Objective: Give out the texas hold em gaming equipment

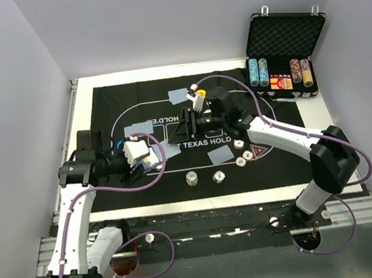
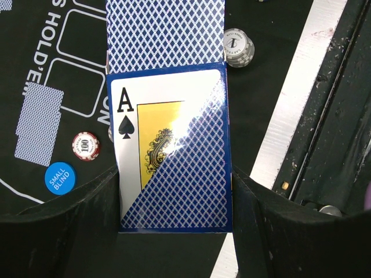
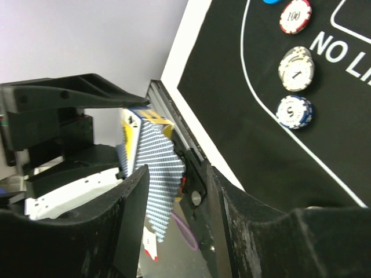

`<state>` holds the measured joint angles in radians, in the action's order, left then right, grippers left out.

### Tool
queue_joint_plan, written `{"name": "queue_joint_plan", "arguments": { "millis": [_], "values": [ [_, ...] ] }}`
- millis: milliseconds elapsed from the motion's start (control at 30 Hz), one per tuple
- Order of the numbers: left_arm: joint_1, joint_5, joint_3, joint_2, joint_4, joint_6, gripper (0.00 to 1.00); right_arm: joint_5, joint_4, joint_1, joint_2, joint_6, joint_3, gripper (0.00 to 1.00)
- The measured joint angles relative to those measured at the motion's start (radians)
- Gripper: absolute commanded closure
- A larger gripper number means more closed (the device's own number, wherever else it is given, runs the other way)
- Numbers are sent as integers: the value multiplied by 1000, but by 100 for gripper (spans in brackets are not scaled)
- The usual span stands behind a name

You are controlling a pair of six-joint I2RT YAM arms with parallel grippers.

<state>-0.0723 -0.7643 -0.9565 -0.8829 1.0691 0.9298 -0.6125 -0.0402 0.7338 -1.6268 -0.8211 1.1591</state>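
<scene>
My left gripper (image 1: 149,158) (image 2: 174,174) is shut on the small deck box (image 2: 174,162), which shows an ace of spades. Blue-backed cards (image 2: 165,32) stick out of its far end. My right gripper (image 1: 185,131) (image 3: 177,174) is open, and its jaws stand either side of the end of one protruding card (image 3: 159,174). Dealt cards lie face down on the mat (image 1: 179,96) (image 1: 139,129) (image 1: 220,154). Chip stacks (image 1: 191,178) (image 1: 219,175) (image 1: 243,153) sit near the front. A blue small-blind disc (image 2: 59,178) lies beside a red 100 chip (image 2: 86,145).
The black felt mat (image 1: 278,168) covers the table. An open black case (image 1: 286,38) with rows of chips stands at the back right. A white chip stack (image 2: 238,47) lies near the mat's front edge.
</scene>
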Motion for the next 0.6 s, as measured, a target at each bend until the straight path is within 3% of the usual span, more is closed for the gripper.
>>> {"name": "queue_joint_plan", "arguments": {
  "millis": [600],
  "values": [
    [0, 0, 0, -3, -12, 0, 53, 3, 10, 0, 66, -20, -26, 79]
  ]
}}
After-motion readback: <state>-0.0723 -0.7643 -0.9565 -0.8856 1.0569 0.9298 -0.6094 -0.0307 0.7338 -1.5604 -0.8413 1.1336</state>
